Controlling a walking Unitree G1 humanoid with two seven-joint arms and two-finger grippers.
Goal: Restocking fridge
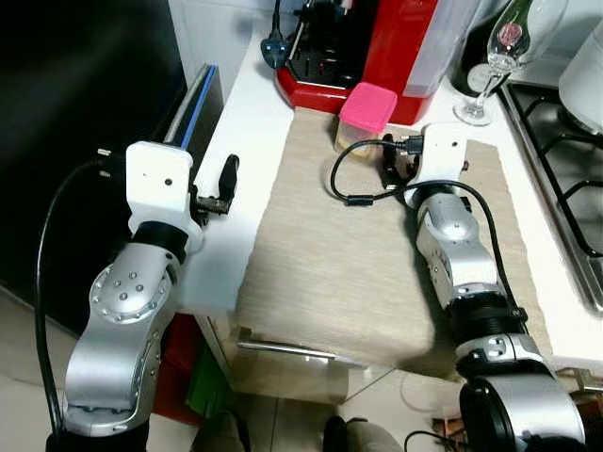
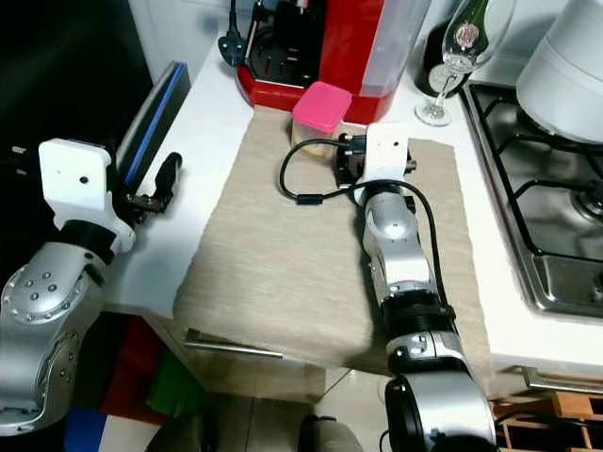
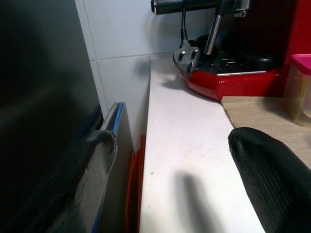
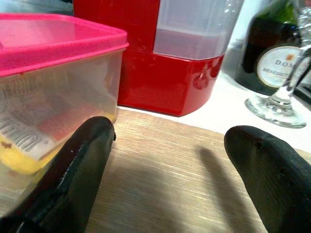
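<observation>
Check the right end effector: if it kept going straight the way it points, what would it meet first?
Probably the red coffee machine's base. The right end effector is open over the beige mat, with the pink-lidded container just beside one finger; it might clip that first.

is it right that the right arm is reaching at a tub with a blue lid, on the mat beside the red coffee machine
Not quite: the tub's lid is pink, not blue, as the right wrist view shows. Also, the right gripper, jaws open, points past the tub on the mat beside the red coffee machine.
</observation>
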